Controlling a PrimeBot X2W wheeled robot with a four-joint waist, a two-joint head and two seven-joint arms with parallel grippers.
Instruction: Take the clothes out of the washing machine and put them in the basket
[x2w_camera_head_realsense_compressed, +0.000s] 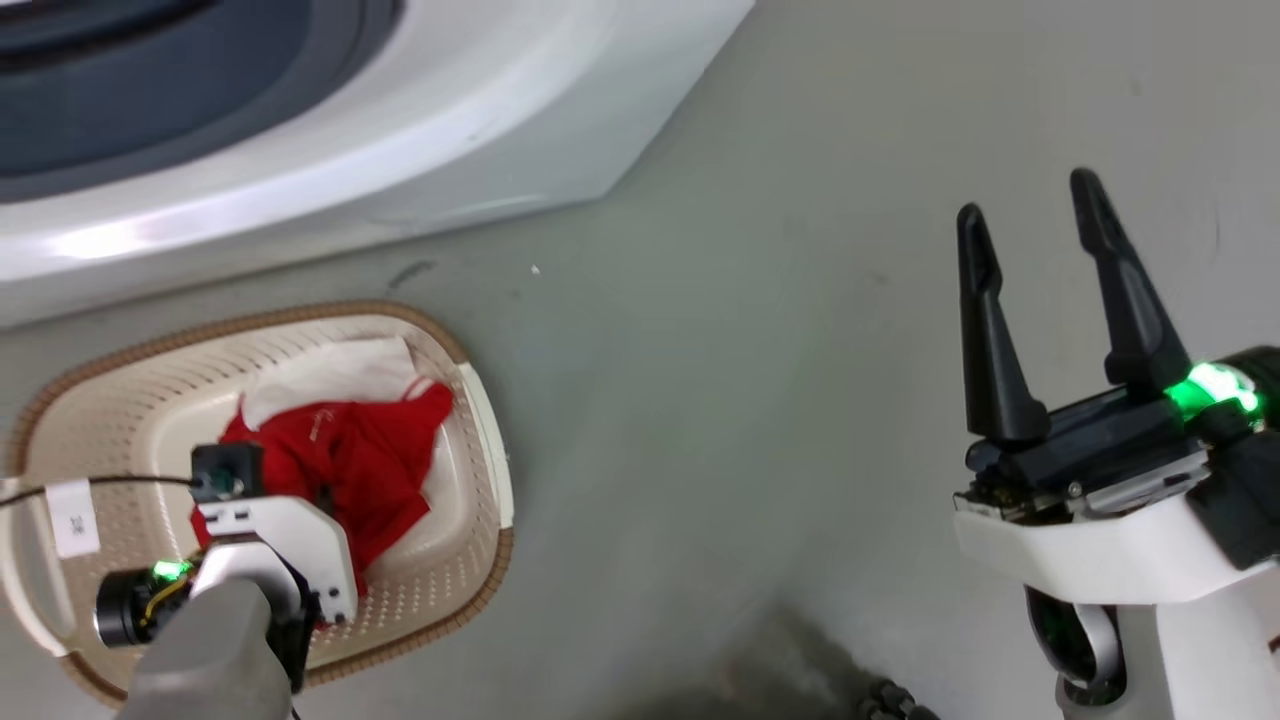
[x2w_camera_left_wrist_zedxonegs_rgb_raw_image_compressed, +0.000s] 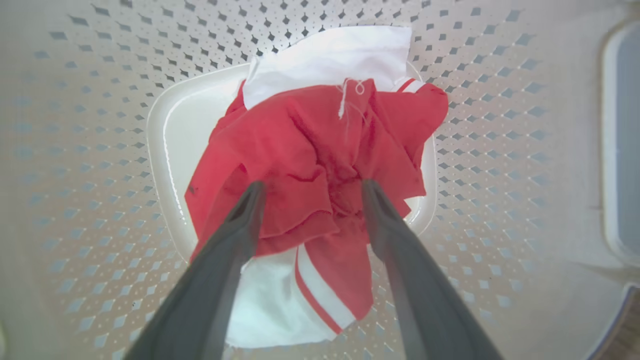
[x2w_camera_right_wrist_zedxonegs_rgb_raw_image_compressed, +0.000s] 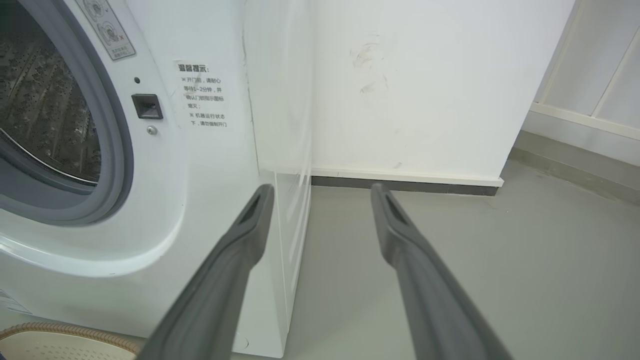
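We see the left gripper (x2w_camera_left_wrist_zedxonegs_rgb_raw_image_compressed: 312, 184) poised over the basket (x2w_camera_head_realsense_compressed: 120, 400), its fingers spread wide on either side of the red clothes (x2w_camera_left_wrist_zedxonegs_rgb_raw_image_compressed: 310, 145) and clamping nothing. The clothes (white trim and stripes showing) lie heaped at the middle of the basket's base. The right gripper (x2w_camera_head_realsense_compressed: 1028, 198) hangs parted and empty above the floor (x2w_camera_head_realsense_compressed: 750, 400), near the washing machine (x2w_camera_right_wrist_zedxonegs_rgb_raw_image_compressed: 200, 175).

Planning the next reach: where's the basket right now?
Head view, lower left: the basket sits on the floor just before the washing machine, left gripper over it.
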